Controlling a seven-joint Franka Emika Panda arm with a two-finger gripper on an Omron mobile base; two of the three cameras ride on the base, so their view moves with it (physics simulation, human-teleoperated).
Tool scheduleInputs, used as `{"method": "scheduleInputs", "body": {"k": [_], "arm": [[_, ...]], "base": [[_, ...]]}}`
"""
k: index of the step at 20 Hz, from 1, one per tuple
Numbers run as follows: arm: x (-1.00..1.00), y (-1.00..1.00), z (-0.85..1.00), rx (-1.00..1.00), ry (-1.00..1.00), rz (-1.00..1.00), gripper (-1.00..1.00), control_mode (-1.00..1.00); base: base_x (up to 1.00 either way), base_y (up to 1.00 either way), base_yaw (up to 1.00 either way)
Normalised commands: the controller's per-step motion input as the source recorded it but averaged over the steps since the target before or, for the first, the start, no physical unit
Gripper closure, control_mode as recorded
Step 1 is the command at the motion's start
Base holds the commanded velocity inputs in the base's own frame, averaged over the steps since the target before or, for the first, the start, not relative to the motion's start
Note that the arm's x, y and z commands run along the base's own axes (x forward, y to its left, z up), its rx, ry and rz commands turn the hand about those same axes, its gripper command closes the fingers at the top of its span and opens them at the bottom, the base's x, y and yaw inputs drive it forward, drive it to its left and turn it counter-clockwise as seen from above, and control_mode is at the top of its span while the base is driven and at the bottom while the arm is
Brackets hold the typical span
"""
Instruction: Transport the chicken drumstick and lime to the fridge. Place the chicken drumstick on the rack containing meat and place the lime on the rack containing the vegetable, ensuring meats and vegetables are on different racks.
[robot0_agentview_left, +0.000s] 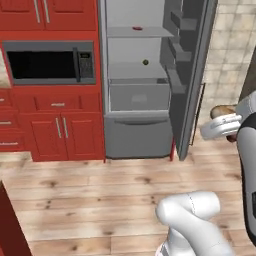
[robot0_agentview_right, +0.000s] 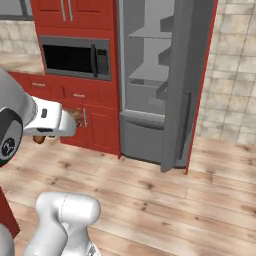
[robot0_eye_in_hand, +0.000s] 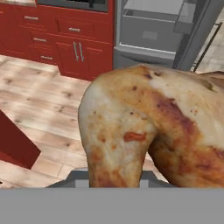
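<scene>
chicken drumstick (robot0_eye_in_hand: 148, 127) lumpy, golden-brown with reddish patches; jaws clamped on it.

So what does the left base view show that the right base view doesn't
Left base view alone: the meat on the fridge's highest shelf, and the vegetable on the shelf below it; from the right, the open door blocks those spots. Right base view alone: a tiled backsplash and a strip of countertop left of the microwave. Shared: the fridge standing open, the microwave set in red cabinets, the wood floor, and the gripper shut on the chicken drumstick, short of the fridge.
</scene>
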Motion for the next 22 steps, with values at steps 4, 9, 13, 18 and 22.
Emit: {"method": "scheduleInputs", "body": {"k": [4, 9, 13, 18, 22], "arm": [[0.0, 0.0, 0.0, 0.0, 0.0, 0.0, 1.0, 1.0], [0.0, 0.0, 0.0, 0.0, 0.0, 0.0, 1.0, 1.0], [0.0, 0.0, 0.0, 0.0, 0.0, 0.0, 1.0, 1.0], [0.0, 0.0, 0.0, 0.0, 0.0, 0.0, 1.0, 1.0], [0.0, 0.0, 0.0, 0.0, 0.0, 0.0, 1.0, 1.0]], "base": [[1.0, 0.16, -0.5], [0.51, 0.57, -0.21], [0.21, 0.99, 0.01], [0.28, 0.63, 0.02], [0.17, -0.46, 0.0]]}}
